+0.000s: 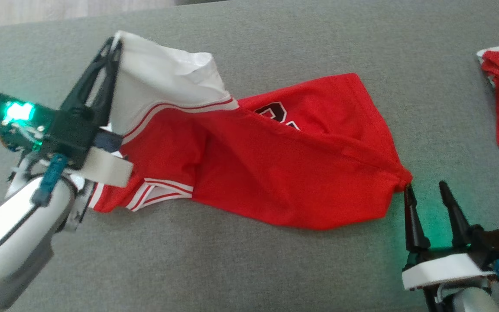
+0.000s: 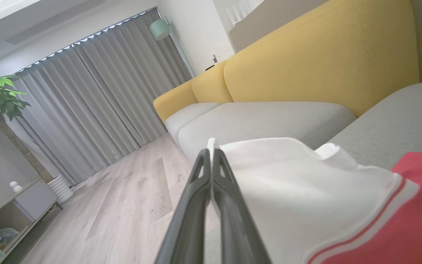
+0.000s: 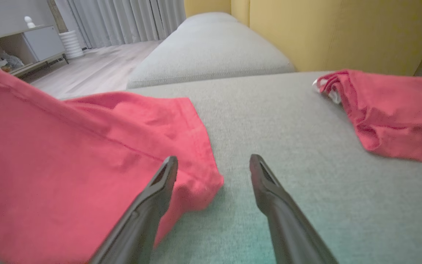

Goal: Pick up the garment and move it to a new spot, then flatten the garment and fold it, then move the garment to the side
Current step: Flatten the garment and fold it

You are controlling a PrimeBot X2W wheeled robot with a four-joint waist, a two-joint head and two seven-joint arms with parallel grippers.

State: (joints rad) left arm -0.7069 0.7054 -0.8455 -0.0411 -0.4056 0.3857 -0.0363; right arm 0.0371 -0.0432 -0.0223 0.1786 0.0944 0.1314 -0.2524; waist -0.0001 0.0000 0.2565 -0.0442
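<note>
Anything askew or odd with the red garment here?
The red garment lies bunched and twisted, not flat: its white end is pulled up where the shut left claw pinches it, and the black print is half hidden in a fold. The right claw stands open at the hem corner.

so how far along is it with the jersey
Early. Nothing finished: the jersey lies crumpled. In hand: left fingers pinch its white end, right fingers open at the red corner. To do: moving, flattening, folding, setting aside.
</note>
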